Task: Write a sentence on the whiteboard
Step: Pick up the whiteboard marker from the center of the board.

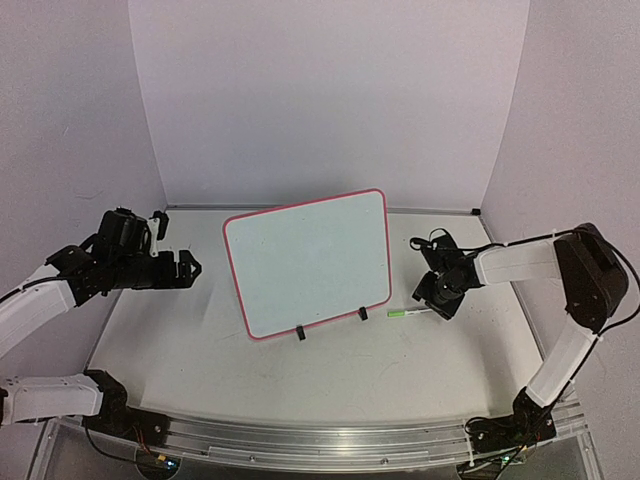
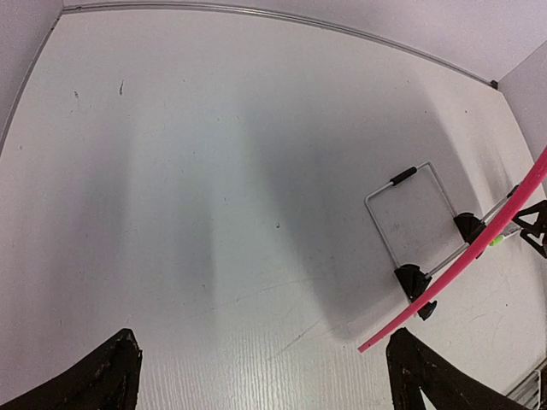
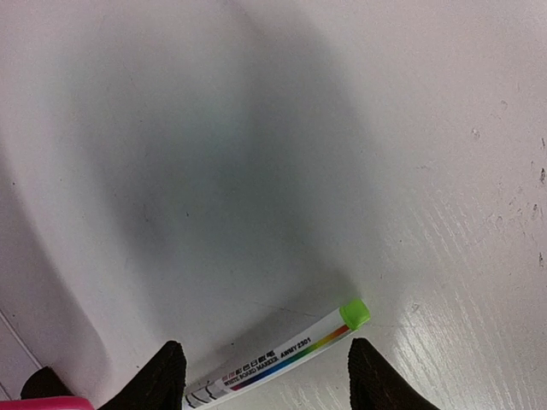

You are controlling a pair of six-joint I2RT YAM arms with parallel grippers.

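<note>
**White tabletop, lilac walls: board standing, marker on the table**

Seen from above, the pale table carries the whiteboard at its middle, propped upright on two black clip feet with its pink-red frame tilted slightly and its glossy face plain white. The left gripper hovers well to the left of the board, above the table. The right gripper is low on the board's right, just over the far end of a green-capped marker that lies flat near the board's lower right corner.

From the left wrist, both dark fingertips stand wide apart with only bare table between them. The board appears edge-on as a thin pink line, with a wire stand behind it.

From the right wrist, the fingertips are spread and straddle the marker. It rests on the table between them, green cap pointing up and right, and neither finger closes on it. A bit of pink frame shows at the lower left corner.
</note>
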